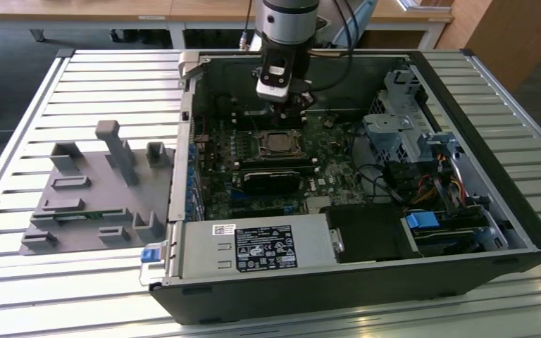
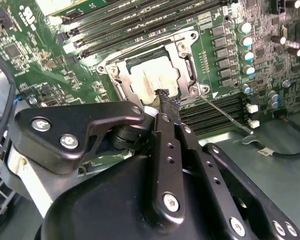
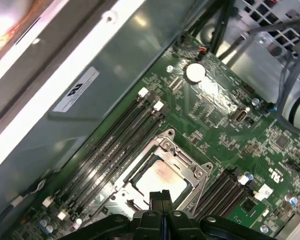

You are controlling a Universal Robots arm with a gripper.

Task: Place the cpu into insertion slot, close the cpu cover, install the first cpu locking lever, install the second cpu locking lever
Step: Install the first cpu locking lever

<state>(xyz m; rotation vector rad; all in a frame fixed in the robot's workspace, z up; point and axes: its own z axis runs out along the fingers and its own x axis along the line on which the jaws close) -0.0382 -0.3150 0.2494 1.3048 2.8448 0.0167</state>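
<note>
The cpu lies in the insertion slot on the green board, its dull silver top showing through the cut-out of the cpu cover. The cover lies flat over it in both wrist views, cpu and cover. My gripper hangs just above the slot's edge with its black fingers pressed together and nothing between them. A thin metal locking lever sticks out from the socket's corner, away from the frame. In the exterior view my gripper hovers just behind the slot.
The board sits inside an open computer case. Long black memory slots run beside the socket. A black module, a power supply, a drive cage and cables surround it. A grey fixture tray lies on the slatted table.
</note>
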